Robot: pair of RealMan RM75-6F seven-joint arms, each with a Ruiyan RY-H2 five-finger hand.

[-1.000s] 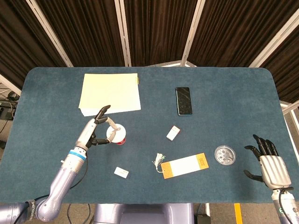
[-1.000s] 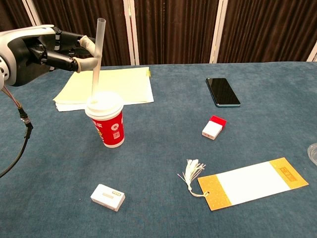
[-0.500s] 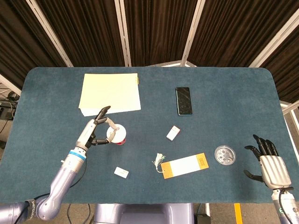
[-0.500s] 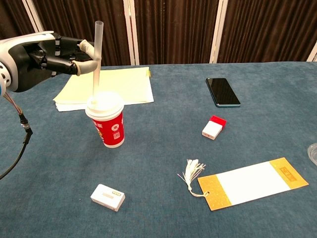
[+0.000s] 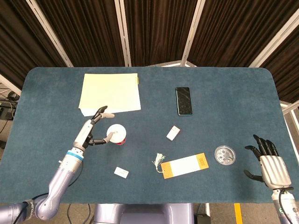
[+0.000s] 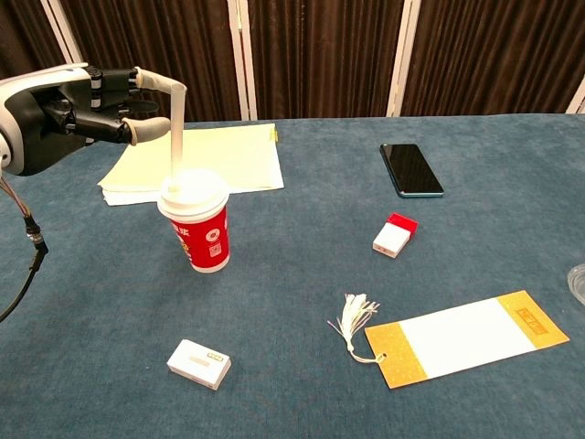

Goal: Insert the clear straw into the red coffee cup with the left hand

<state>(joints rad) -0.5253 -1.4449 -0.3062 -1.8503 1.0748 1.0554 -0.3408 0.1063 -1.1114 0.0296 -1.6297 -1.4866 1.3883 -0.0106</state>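
Note:
The red coffee cup (image 6: 203,233) with a white lid stands upright on the blue table (image 5: 224,116), left of centre. The clear straw (image 6: 174,137) stands upright through the lid. My left hand (image 6: 82,110) is to the left of the straw with its fingers spread. One fingertip lies at the straw's top end and the thumb reaches toward its side. In the head view the left hand (image 5: 93,128) is beside the cup (image 5: 117,134), its fingers apart. My right hand (image 5: 268,163) rests open at the table's near right edge, holding nothing.
A yellow paper stack (image 5: 111,92) lies behind the cup. A phone (image 5: 183,100), a small red-and-white box (image 5: 173,133), a tasselled bookmark (image 5: 184,164), a small white box (image 5: 121,172) and a round clear dish (image 5: 224,155) lie on the table.
The straw has slid down deeper into the cup. The left hand's fingers have spread apart and drawn slightly left. The right hand has not moved.

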